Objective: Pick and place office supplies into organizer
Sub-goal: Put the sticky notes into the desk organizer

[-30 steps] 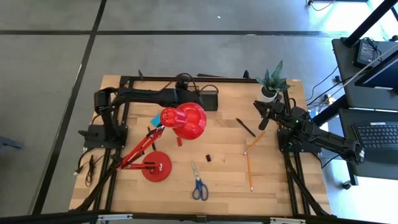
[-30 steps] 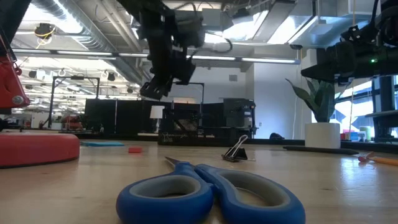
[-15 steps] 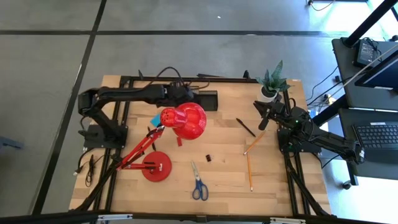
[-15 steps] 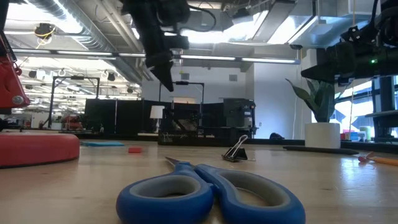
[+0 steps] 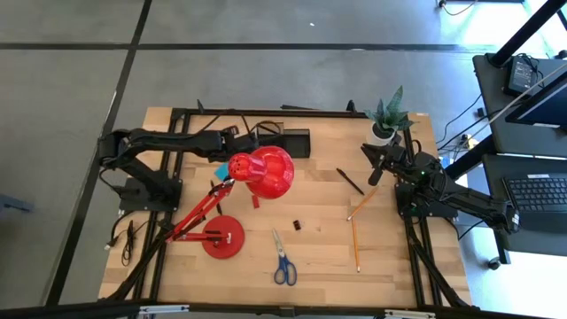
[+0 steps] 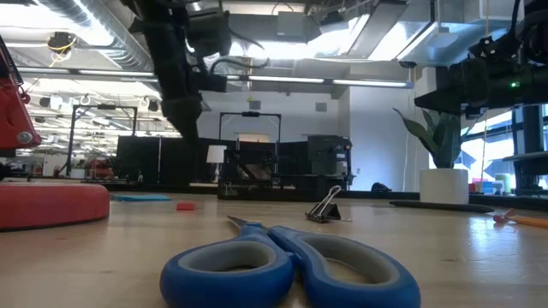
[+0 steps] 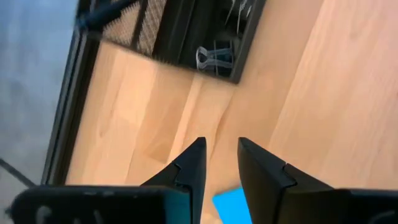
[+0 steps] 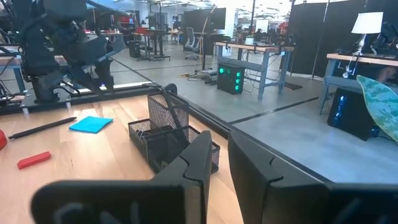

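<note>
My left gripper (image 5: 237,142) (image 7: 221,142) hangs open and empty over bare wood, between the black mesh organizer (image 5: 297,142) (image 7: 186,31) and the small blue block (image 5: 221,170) (image 7: 233,202). It slants downward. A binder clip (image 7: 214,56) lies inside the organizer. Out on the table lie blue-handled scissors (image 5: 283,260), a black pen (image 5: 349,181), two pencils (image 5: 361,204) (image 5: 355,244) and a small black clip (image 5: 298,225). My right gripper (image 5: 374,173) (image 8: 221,135) waits level at the right, by the plant. Its fingers stand a little apart with nothing between them.
A red desk lamp stands mid-table, its head (image 5: 266,173) just nearer than my left gripper and its round base (image 5: 221,237) at the near left. A small red piece (image 5: 255,201) lies under the head. A potted plant (image 5: 387,120) stands at the far right.
My left gripper has drawn back from the organizer toward the table's left edge, coming down a little. Its wrist has rolled as it went. Its fingers have kept the same gap and carry nothing.
</note>
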Available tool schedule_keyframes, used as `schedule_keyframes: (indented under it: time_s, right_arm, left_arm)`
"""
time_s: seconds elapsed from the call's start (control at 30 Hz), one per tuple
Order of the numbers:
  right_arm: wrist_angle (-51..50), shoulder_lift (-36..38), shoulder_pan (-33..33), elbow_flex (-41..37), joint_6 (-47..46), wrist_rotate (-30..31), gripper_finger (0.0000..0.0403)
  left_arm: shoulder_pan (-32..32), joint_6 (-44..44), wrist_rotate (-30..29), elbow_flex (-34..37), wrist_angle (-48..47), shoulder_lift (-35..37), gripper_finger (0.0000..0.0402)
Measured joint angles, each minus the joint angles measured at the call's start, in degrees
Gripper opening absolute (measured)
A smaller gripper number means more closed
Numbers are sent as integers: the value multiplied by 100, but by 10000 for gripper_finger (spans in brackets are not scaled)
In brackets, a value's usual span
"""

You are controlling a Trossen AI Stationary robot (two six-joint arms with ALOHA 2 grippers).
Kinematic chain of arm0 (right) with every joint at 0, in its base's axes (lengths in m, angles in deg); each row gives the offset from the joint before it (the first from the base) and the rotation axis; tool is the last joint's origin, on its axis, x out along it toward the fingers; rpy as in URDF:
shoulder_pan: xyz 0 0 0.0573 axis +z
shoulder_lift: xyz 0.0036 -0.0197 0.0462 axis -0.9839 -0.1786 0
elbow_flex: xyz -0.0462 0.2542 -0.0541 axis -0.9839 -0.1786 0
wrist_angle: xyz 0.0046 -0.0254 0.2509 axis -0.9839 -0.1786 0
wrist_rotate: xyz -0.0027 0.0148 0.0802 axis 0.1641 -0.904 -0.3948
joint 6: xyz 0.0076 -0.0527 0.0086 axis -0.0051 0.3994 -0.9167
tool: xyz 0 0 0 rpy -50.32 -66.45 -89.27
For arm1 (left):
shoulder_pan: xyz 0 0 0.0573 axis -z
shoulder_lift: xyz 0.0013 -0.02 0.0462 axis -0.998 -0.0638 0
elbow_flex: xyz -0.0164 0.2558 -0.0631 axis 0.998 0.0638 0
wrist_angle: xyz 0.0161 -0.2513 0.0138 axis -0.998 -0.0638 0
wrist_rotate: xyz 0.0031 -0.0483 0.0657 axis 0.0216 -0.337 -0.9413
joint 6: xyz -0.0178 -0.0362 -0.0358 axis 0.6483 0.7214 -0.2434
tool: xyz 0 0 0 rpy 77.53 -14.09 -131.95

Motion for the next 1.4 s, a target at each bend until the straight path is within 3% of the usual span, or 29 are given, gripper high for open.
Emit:
schedule_keyframes:
  time_s: [0.2, 0.5, 0.93, 1.23, 1.4]
  right_arm:
    - [-21, 0, 0, 0, 0, -1, 59]
    - [-23, 0, 0, 0, -13, 0, 59]
    - [-21, -2, 2, 0, -29, -2, 59]
    - [-21, -2, 2, 0, -35, -2, 59]
    - [-21, -1, 2, 0, -31, -1, 59]
  left_arm:
    - [94, 338, -19, 243, -51, 327, 86]
    - [306, 1292, -619, 499, -887, 776, 86]
    - [332, 1877, 34, 1435, -543, 768, 86]
    - [332, 1886, 293, 1611, -165, 767, 86]
    - [324, 2343, 544, 1613, -165, 767, 86]
